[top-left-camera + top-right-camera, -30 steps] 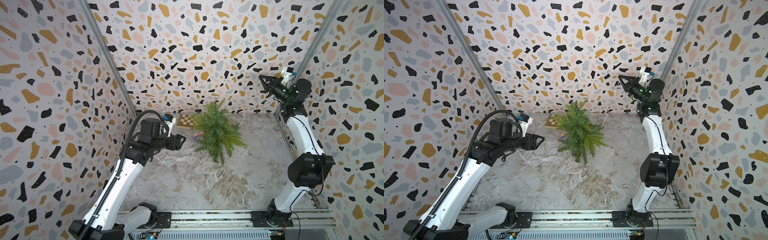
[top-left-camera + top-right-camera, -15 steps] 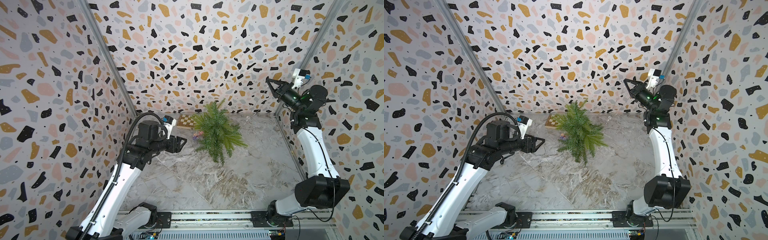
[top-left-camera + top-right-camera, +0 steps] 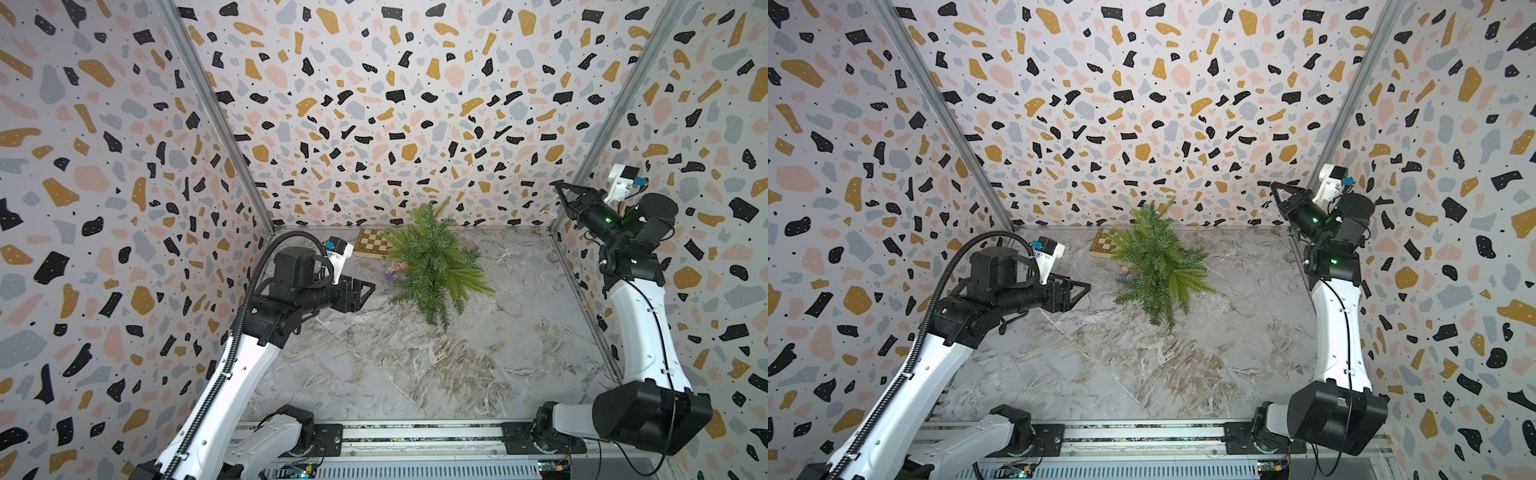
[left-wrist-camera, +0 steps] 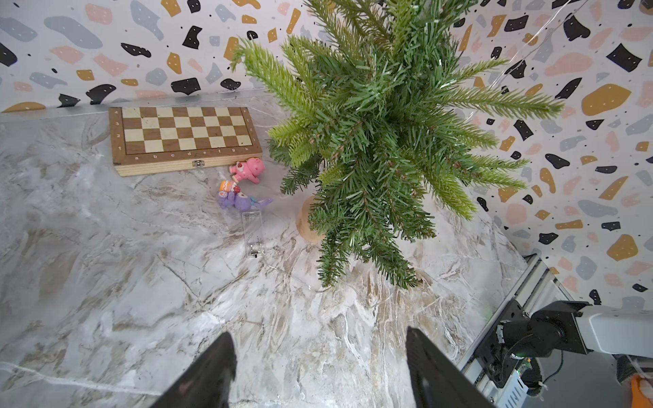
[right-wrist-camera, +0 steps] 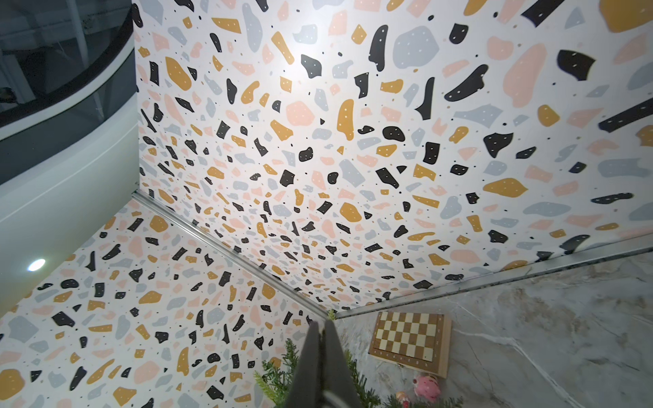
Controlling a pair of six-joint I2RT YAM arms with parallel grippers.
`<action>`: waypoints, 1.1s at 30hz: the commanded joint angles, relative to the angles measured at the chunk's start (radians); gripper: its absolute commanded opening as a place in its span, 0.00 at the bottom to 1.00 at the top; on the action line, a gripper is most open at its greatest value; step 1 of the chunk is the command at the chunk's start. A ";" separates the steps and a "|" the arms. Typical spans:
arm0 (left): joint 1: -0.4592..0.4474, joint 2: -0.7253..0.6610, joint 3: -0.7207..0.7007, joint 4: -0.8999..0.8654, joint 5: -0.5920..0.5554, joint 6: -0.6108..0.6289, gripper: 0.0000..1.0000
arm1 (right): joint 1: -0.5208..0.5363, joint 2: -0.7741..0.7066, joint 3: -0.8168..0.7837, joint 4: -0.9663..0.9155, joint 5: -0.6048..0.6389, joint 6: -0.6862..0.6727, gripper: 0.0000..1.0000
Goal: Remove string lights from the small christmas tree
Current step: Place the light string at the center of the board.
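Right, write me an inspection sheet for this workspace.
Surface: marble-patterned tabletop, flat.
Job's things: small christmas tree upright near the back wall; string lights, a thin strand leading away from its branches; their clear battery box lies on the table by the base.
Clutter: chessboard, pink toy and purple toy beside the tree.
Grippers: left gripper open, empty, facing the tree; right gripper shut, raised in the back corner; whether it pinches the strand cannot be told.
Cables: black conduit along the left arm; thin cable on the right arm.
Surroundings: terrazzo-patterned walls on three sides; base rail in front.
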State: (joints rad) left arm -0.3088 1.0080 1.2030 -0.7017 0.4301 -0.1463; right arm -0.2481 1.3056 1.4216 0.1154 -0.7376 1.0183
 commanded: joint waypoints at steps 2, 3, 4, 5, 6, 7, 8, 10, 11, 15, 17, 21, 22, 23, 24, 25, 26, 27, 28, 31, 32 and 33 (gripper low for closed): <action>-0.001 -0.031 -0.021 0.041 0.024 -0.009 0.75 | -0.018 -0.096 -0.016 -0.121 0.096 -0.143 0.00; -0.001 -0.034 -0.024 0.043 0.027 -0.010 0.75 | -0.020 -0.110 -0.027 -0.145 0.119 -0.166 0.00; -0.002 -0.036 -0.027 0.046 0.031 -0.009 0.75 | -0.019 -0.126 -0.040 -0.168 0.139 -0.184 0.00; -0.001 -0.039 -0.030 0.048 0.033 -0.012 0.75 | -0.020 -0.140 -0.055 -0.184 0.156 -0.191 0.00; -0.001 -0.043 -0.034 0.051 0.037 -0.010 0.75 | -0.021 -0.157 -0.078 -0.186 0.163 -0.195 0.00; -0.002 -0.045 -0.037 0.054 0.041 -0.013 0.75 | -0.020 -0.174 -0.098 -0.186 0.167 -0.195 0.00; -0.003 -0.047 -0.039 0.053 0.045 -0.012 0.75 | -0.020 -0.183 -0.116 -0.185 0.169 -0.195 0.00; -0.004 -0.051 -0.046 0.057 0.056 -0.014 0.75 | -0.020 -0.207 -0.138 -0.196 0.165 -0.201 0.00; -0.004 -0.055 -0.049 0.057 0.060 -0.016 0.75 | -0.020 -0.215 -0.143 -0.206 0.169 -0.207 0.00; -0.009 -0.079 -0.082 0.075 0.066 -0.032 0.75 | -0.019 -0.253 -0.166 -0.256 0.182 -0.235 0.00; -0.009 -0.090 -0.100 0.084 0.067 -0.040 0.75 | -0.019 -0.274 -0.190 -0.275 0.184 -0.247 0.00; -0.015 -0.112 -0.137 0.100 0.071 -0.057 0.75 | -0.008 -0.312 -0.266 -0.322 0.200 -0.273 0.00; -0.016 -0.119 -0.149 0.107 0.072 -0.064 0.75 | 0.000 -0.318 -0.290 -0.332 0.206 -0.282 0.00; -0.016 -0.124 -0.159 0.114 0.072 -0.068 0.75 | 0.007 -0.324 -0.312 -0.344 0.216 -0.290 0.00; -0.018 -0.129 -0.172 0.120 0.073 -0.076 0.75 | 0.019 -0.331 -0.340 -0.353 0.228 -0.297 0.00; -0.019 -0.135 -0.184 0.127 0.074 -0.081 0.74 | 0.033 -0.336 -0.369 -0.359 0.240 -0.305 0.00; -0.021 -0.140 -0.195 0.132 0.073 -0.087 0.74 | 0.045 -0.340 -0.393 -0.362 0.250 -0.309 0.00; -0.022 -0.145 -0.203 0.138 0.075 -0.094 0.74 | 0.063 -0.344 -0.424 -0.364 0.261 -0.313 0.00; -0.024 -0.151 -0.211 0.143 0.075 -0.097 0.74 | 0.078 -0.345 -0.450 -0.368 0.269 -0.319 0.00; -0.026 -0.163 -0.229 0.150 0.077 -0.102 0.74 | 0.106 -0.340 -0.522 -0.379 0.312 -0.323 0.00; -0.025 -0.168 -0.232 0.150 0.075 -0.102 0.74 | 0.113 -0.337 -0.544 -0.377 0.324 -0.324 0.00; -0.025 -0.171 -0.236 0.150 0.074 -0.101 0.74 | 0.119 -0.332 -0.573 -0.374 0.336 -0.323 0.00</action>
State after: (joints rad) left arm -0.3302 0.8577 0.9745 -0.5987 0.4904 -0.2325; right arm -0.1452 0.9794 0.8791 -0.2405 -0.4568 0.7204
